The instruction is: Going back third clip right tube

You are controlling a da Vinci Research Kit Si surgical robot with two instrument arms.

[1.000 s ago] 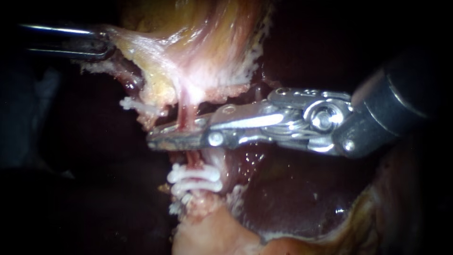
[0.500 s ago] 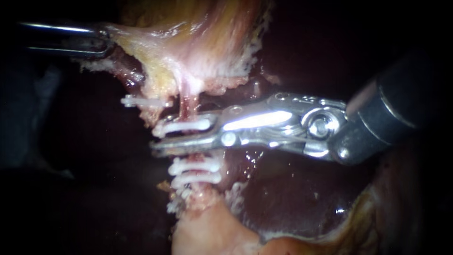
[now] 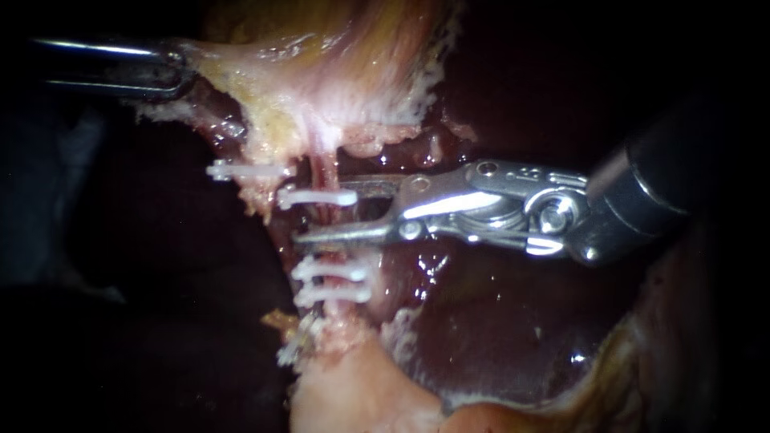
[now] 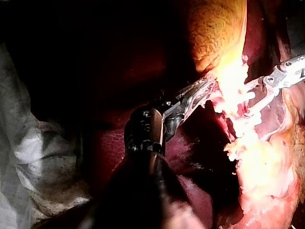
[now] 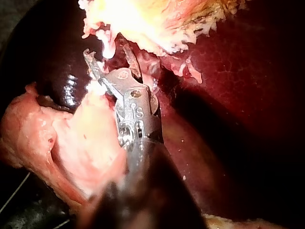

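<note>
Right instrument jaws spread beside clip; left instrument jaws pinching tissue. We judge tube soft, tearable; hold tissue above instead.

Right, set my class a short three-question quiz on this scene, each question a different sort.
1. True or false: the right tool's jaws are shut.
2. The left tool grips: A a needle, B pale tissue, C nothing.
3. What white thing crosses the tube just above the right tool's lower jaw?
Key: 1 false, they stand open; 2 B; 3 a clip.
</note>
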